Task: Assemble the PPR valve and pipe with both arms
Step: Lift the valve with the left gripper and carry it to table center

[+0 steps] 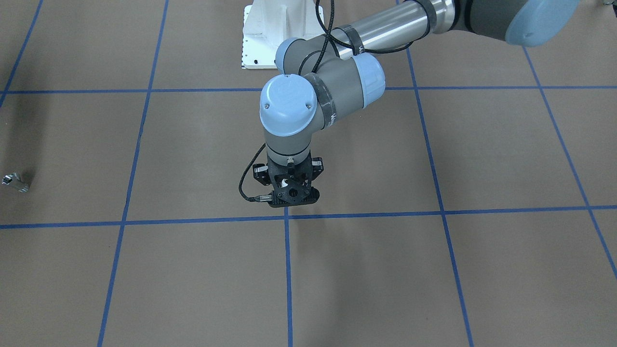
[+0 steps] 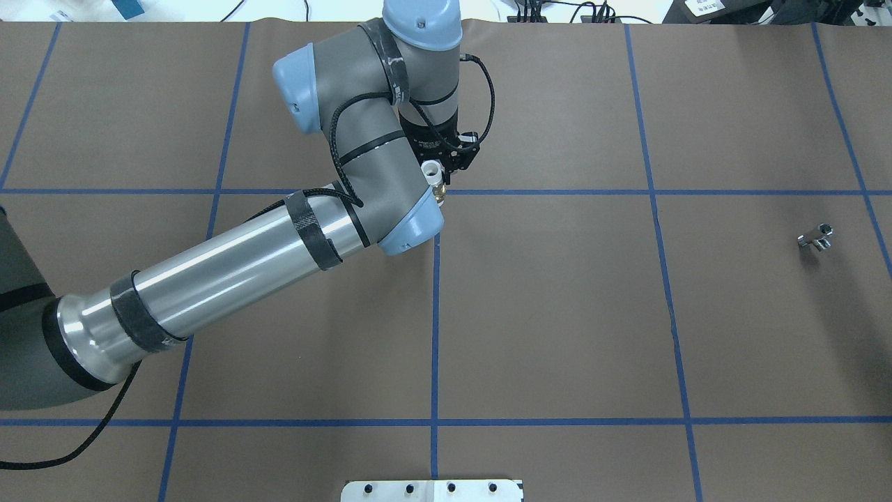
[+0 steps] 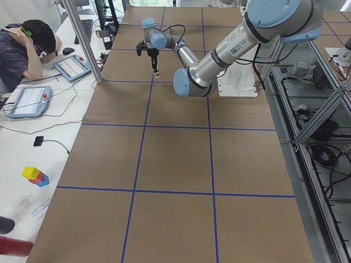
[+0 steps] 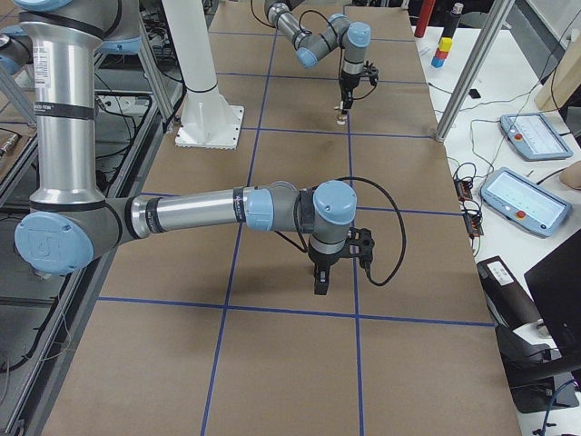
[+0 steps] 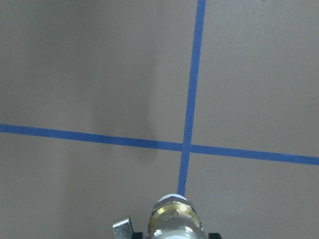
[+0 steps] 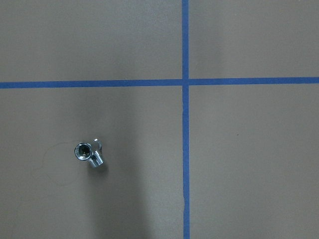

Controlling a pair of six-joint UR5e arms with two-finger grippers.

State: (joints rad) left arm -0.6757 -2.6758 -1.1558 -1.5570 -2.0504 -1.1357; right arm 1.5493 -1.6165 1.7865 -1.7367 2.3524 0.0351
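Note:
My left gripper [image 2: 442,181] is shut on the PPR valve [image 2: 433,169] and holds it upright above a crossing of blue tape lines near the table's middle. In the left wrist view the valve's brass body [image 5: 174,219] and grey lever [image 5: 123,230] fill the bottom edge. In the front view my left arm and the gripper's black mount [image 1: 289,188] show, with only a small white bit of the valve. The silvery pipe [image 2: 815,237] lies alone on the table, far to my right; it also shows in the front view [image 1: 15,182] and the right wrist view [image 6: 89,153]. My right gripper [image 4: 320,283] hangs above the table; I cannot tell whether it is open.
The brown table cover carries a grid of blue tape lines [image 2: 435,314]. The white bolted pedestal [image 1: 270,33] stands at the robot's edge. An operator [image 3: 24,49] sits beside the table with tablets [image 3: 30,101], and coloured blocks [image 3: 35,175] lie on the side bench.

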